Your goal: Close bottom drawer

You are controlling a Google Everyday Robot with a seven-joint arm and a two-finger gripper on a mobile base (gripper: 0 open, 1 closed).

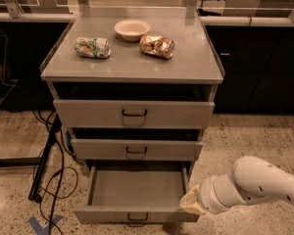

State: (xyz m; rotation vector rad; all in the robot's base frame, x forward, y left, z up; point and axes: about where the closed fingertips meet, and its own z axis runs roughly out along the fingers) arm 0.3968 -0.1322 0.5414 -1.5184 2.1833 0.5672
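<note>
- The bottom drawer (136,192) of the grey cabinet (196,67) is pulled well out, its tray bare.
- The gripper (191,204) sits at the drawer's front right corner, touching or just beside it; it is closed.
- The middle drawer (136,150) and top drawer (134,113) above stand slightly out.
- A bowl (132,29) and two crumpled packets (92,47) (157,46) lie on top.
- Black cables (48,173) trail on the floor to the left.

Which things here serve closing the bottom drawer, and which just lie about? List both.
For the job:
bottom drawer, pulled far out
gripper, low at that drawer's right front corner

Lying about:
white bowl, green-and-white crumpled package and brown crumpled package, all on the cabinet top
middle drawer and top drawer, both slightly out
cables on the floor
</note>
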